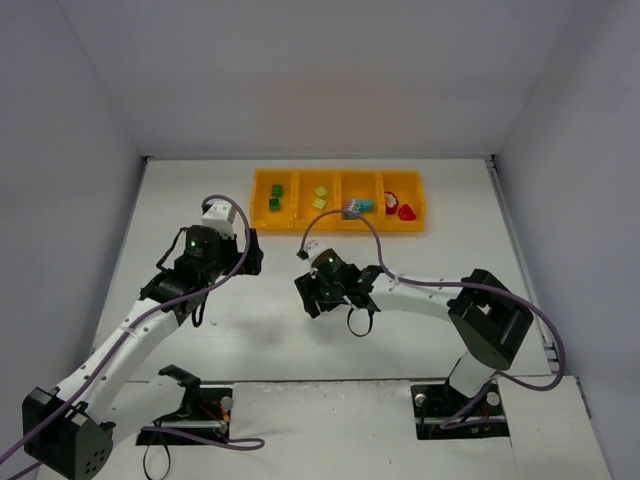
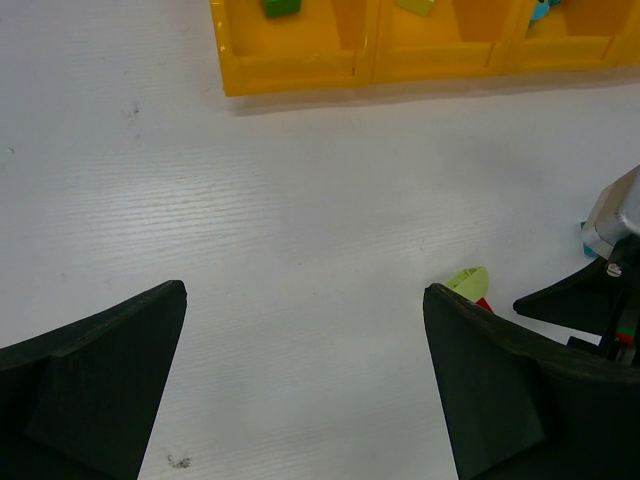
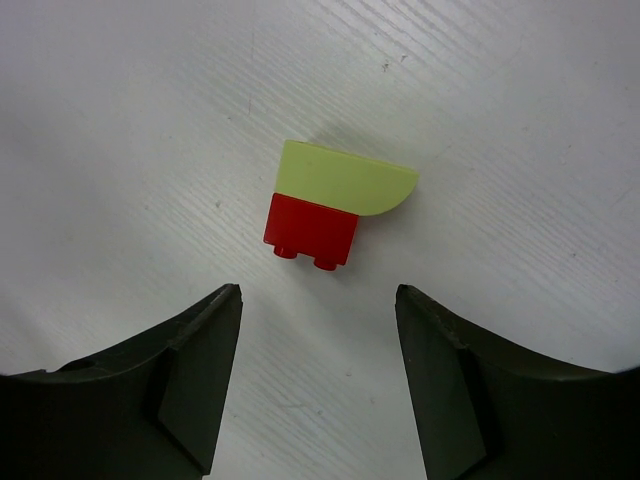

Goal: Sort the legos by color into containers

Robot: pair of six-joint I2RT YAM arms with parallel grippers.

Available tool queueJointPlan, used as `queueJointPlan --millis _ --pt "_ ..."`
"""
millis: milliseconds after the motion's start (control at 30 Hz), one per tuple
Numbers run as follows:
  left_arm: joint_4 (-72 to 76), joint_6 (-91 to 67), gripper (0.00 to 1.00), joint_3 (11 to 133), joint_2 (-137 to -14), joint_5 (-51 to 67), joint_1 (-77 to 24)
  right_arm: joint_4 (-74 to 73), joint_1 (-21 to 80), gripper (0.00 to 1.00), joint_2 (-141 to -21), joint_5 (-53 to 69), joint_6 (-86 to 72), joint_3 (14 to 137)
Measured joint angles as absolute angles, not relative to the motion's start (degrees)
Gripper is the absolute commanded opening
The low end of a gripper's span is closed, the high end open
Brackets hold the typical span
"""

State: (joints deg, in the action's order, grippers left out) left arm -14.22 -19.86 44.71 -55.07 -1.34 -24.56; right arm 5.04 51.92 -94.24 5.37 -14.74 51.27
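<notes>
Lime wedge [image 3: 345, 182] touching red brick [image 3: 312, 228], well apart from four-compartment orange-yellow tray [image 1: 280, 225] of colour-sorted legos [image 1: 277, 190]

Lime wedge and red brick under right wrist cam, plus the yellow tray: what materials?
Lime wedge and red brick: likely hard moulded plastic, smooth, faintly glossy; crisp edges, studs on the red. Yellow tray: probably moulded plastic too, semi-gloss; uniform colour, thin walls.

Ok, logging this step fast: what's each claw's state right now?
Left claw: open, holding nothing.
Right claw: open, empty; lime wedge touching red brick lies just ahead.
</notes>
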Motion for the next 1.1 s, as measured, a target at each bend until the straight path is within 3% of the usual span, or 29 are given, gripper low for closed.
queueJointPlan --millis 333,500,633,833,933,1033,1100 --pt "-14.35 -19.86 0.97 44.71 -55.07 -1.54 -24.56 5.28 53.95 0.67 -98.96 1.65 -19.77 54.61" --pt "-14.37 -19.86 0.97 44.71 -55.07 -1.56 -24.56 5.32 54.85 0.66 -100.84 -0.8 -21.52 56.21" --pt "-14.37 -19.86 0.97 44.71 -55.07 -1.58 -24.56 5.41 54.96 0.6 -102.37 -2.59 -22.48 56.71" --pt "-14.37 -19.86 0.97 44.71 -55.09 -1.61 -24.56 5.65 54.96 0.44 -103.42 -4.93 -22.87 57.47" --pt "-14.37 -19.86 0.97 44.71 -55.09 -1.61 -24.56 5.93 54.96 0.29 -103.7 -5.69 -22.81 57.56" --pt "-14.39 -19.86 0.97 44.71 -55.11 -1.74 -24.56 6.35 54.96 0.04 -103.72 -6.26 -22.57 57.54" --pt "-14.39 -19.86 0.97 44.71 -55.11 -1.74 -24.56 6.96 54.96 0.0 -103.59 -6.57 -21.89 57.1"
